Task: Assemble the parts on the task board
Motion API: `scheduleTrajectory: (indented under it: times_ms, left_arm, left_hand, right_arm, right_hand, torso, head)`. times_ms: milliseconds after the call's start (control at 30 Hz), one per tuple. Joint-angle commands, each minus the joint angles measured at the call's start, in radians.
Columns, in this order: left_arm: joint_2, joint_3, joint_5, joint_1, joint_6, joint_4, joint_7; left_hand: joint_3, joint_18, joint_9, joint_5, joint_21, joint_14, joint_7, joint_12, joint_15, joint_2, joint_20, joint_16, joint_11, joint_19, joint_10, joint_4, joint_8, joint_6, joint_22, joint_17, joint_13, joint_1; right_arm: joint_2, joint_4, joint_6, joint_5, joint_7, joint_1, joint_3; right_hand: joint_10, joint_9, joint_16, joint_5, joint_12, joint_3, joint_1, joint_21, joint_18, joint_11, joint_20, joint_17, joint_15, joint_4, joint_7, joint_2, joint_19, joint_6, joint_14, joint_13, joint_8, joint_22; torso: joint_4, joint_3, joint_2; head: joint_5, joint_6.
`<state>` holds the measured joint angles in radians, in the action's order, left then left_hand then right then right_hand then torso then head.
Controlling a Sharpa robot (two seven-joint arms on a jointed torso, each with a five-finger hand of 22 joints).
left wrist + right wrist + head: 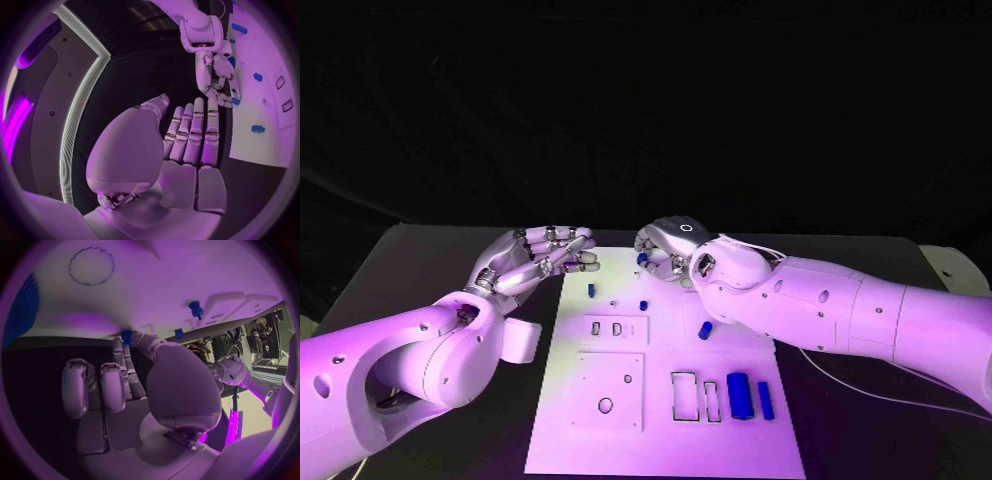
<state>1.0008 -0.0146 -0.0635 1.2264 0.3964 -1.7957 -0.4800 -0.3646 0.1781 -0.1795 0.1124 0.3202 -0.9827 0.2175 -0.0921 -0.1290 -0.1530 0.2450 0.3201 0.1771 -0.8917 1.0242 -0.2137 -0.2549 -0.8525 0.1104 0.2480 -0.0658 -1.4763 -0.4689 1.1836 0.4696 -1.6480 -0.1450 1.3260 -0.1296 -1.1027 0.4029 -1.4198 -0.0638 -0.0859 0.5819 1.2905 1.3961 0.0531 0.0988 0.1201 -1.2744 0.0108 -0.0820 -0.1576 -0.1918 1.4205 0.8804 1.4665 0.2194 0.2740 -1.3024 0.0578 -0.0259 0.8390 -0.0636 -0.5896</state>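
Observation:
The white task board (661, 440) lies in the middle of the table. My right hand (678, 250) hovers over its far edge and pinches a small blue part (643, 260) between thumb and finger; the pinch on the blue part (127, 335) is close to the board (162, 285). My left hand (538, 260) is beside the board's far left corner, fingers apart and holding nothing. The left wrist view shows the left hand (187, 145) with straight fingers, the right hand (215, 75) beyond it.
Small blue parts stand on the board: one peg (591, 290), another (646, 303) and a third (707, 328). Two longer blue pieces (738, 394) (764, 398) lie near rectangular slots (687, 395). Black table surrounds the board.

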Motion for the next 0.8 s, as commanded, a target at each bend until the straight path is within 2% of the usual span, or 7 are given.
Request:
scheduleTrajectory:
  times_ms: [33,233,400,533,667,733,800]
  left_arm:
    - [0.0,0.001,-0.004,0.002,-0.02,-0.003,-0.007]
    - [0.004,0.001,-0.004,0.002,-0.02,-0.001,-0.006]
    - [0.009,0.001,-0.004,0.002,-0.02,0.0,-0.007]
    - [0.012,0.001,-0.003,0.002,-0.022,0.002,-0.007]
    - [0.014,0.001,-0.002,0.002,-0.025,0.004,-0.007]
    - [0.015,0.001,-0.002,0.002,-0.026,0.006,-0.007]
    - [0.015,0.001,-0.002,0.002,-0.026,0.007,-0.007]
  left_hand:
    - [-0.005,0.005,0.001,-0.007,0.004,0.004,0.02,0.005,-0.005,-0.005,0.001,-0.005,0.005,-0.007,-0.001,-0.002,0.005,0.005,-0.002,0.001,-0.001,0.001]
    - [-0.006,0.005,0.002,-0.007,0.004,0.005,0.02,0.006,-0.005,-0.006,0.001,-0.006,0.005,-0.007,-0.001,-0.002,0.005,0.005,-0.002,0.001,-0.001,0.002]
    - [-0.006,0.005,0.002,-0.007,0.004,0.005,0.02,0.006,-0.005,-0.006,0.001,-0.006,0.005,-0.007,-0.001,-0.002,0.005,0.005,-0.002,0.001,-0.001,0.002]
    - [-0.006,0.005,0.002,-0.007,0.004,0.005,0.02,0.006,-0.005,-0.006,0.001,-0.006,0.005,-0.007,-0.001,-0.002,0.005,0.005,-0.002,0.001,-0.001,0.002]
    - [-0.006,0.005,0.002,-0.007,0.004,0.006,0.02,0.007,-0.006,-0.006,0.001,-0.007,0.005,-0.007,-0.001,-0.001,0.005,0.005,-0.002,0.002,-0.001,0.002]
    - [-0.006,0.005,0.002,-0.007,0.004,0.006,0.02,0.007,-0.006,-0.006,0.001,-0.007,0.005,-0.007,-0.001,-0.001,0.005,0.006,-0.002,0.002,-0.001,0.002]
    - [-0.006,0.005,0.002,-0.007,0.004,0.006,0.02,0.007,-0.006,-0.006,0.001,-0.007,0.005,-0.007,-0.001,-0.001,0.005,0.006,-0.002,0.002,-0.001,0.002]
  right_arm:
    - [-0.007,0.009,0.0,-0.003,0.004,0.001,0.001]
    - [-0.057,0.063,0.028,-0.008,-0.004,0.001,0.001]
    - [-0.143,0.152,0.053,-0.004,-0.008,0.006,0.007]
    - [-0.225,0.223,0.067,0.044,0.005,0.014,0.015]
    - [-0.307,0.28,0.034,0.152,0.018,0.023,0.021]
    - [-0.342,0.299,0.005,0.215,0.02,0.026,0.022]
    - [-0.376,0.312,-0.033,0.272,0.016,0.029,0.023]
  right_hand:
    - [0.035,-0.003,0.011,-0.006,0.009,-0.014,-0.004,-0.028,0.017,0.003,0.003,0.016,0.01,-0.009,0.002,-0.031,-0.024,-0.033,0.038,-0.004,-0.025,0.034]
    - [0.05,-0.001,0.016,-0.008,0.009,-0.031,-0.006,-0.04,0.02,0.005,0.004,0.025,0.011,-0.012,-0.001,-0.041,-0.031,-0.039,0.036,-0.005,-0.032,0.048]
    - [0.043,0.003,0.018,-0.009,-0.001,-0.044,-0.007,-0.038,0.019,0.003,0.004,0.03,0.009,-0.016,-0.002,-0.045,-0.026,-0.032,0.035,-0.003,-0.032,0.043]
    - [-0.003,0.011,0.004,-0.019,-0.035,-0.054,0.004,-0.018,0.011,-0.002,-0.001,0.009,0.004,-0.024,-0.002,-0.04,-0.005,-0.007,0.041,0.008,-0.028,0.01]
    - [-0.113,0.016,-0.02,-0.048,-0.099,-0.052,0.018,0.018,0.0,-0.016,-0.008,-0.03,-0.005,-0.024,-0.007,-0.047,0.025,0.013,0.051,0.037,-0.032,-0.043]
    - [-0.158,0.018,-0.03,-0.061,-0.137,-0.065,0.017,0.033,-0.005,-0.025,-0.014,-0.045,-0.013,-0.024,-0.002,-0.057,0.037,0.013,0.055,0.066,-0.036,-0.063]
    - [-0.205,0.024,-0.044,-0.114,-0.246,-0.118,0.004,0.054,-0.012,-0.042,-0.028,-0.066,-0.026,-0.032,0.011,-0.075,0.054,0.004,0.06,0.165,-0.044,-0.095]
  torso:
    - [-0.0018,0.0007,0.0]
    - [-0.0054,0.0016,0.0]
    - [-0.0098,0.0039,-0.001]
    - [-0.0162,0.0072,-0.005]
    - [-0.0223,0.0098,-0.007]
    - [-0.0254,0.0115,-0.008]
    - [-0.028,0.0135,-0.008]
  head:
    - [0.003,0.0]
    - [0.005,0.003]
    - [0.005,0.007]
    - [0.003,0.011]
    - [0.0,0.013]
    - [-0.001,0.014]
    - [0.0,0.014]
